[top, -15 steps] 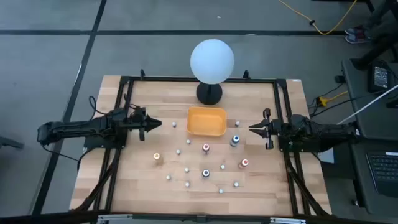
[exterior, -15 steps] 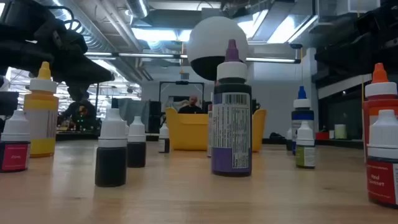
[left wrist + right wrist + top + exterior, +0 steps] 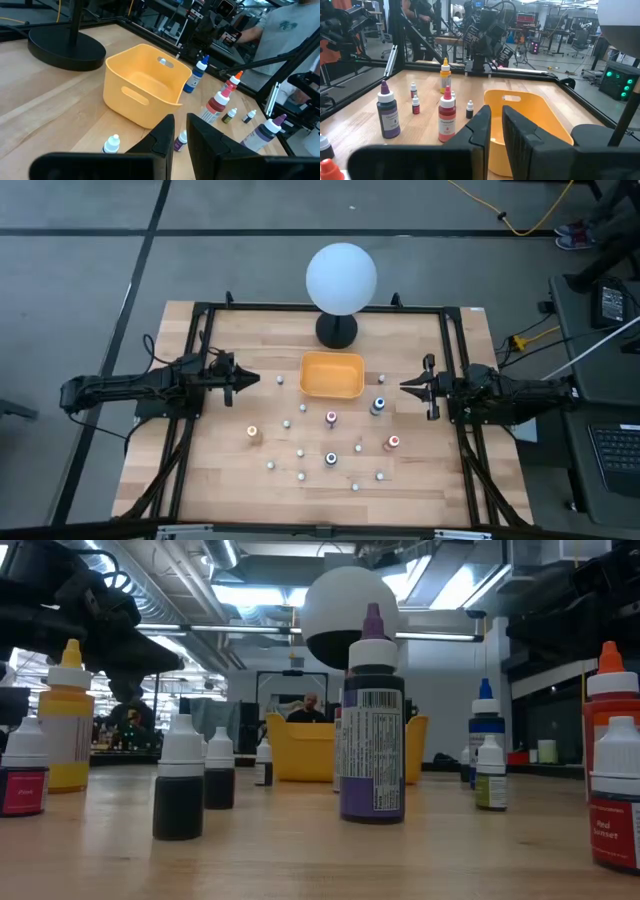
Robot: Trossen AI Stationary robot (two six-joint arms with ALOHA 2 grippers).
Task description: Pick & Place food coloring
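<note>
- Nearest the low camera, the food coloring (image 3: 373, 720) stands as many small bottles scattered upright across the front and middle of the worktop (image 3: 210, 470); none is held and none lies in a container.
- Among them, a purple-topped bottle (image 3: 372, 715) stands at the centre, an orange-topped bottle (image 3: 611, 765) to one side and a yellow bottle (image 3: 66, 725) to the other.
- Left gripper (image 3: 252, 380) hovers at the left rail, jaws narrow, almost together, holding nothing.
- Right gripper (image 3: 406, 386) hovers at the right rail, jaws likewise nearly closed and empty.
- Judgement: the pick has not begun. To do it well, the jaws should be spread before descent, one bottle standing apart from its neighbours chosen, and the grip taken on the body below the cap so adjacent bottles are not toppled. The blue-topped bottle (image 3: 378, 406) near the right gripper looks a fair first candidate.
- Beyond the bottles, the yellow-orange tray (image 3: 332, 375) sits mid-worktop; its interior shows bare in both wrist views.
- Farthest, a white globe (image 3: 341, 278) on a black base stands at the rear edge.
</note>
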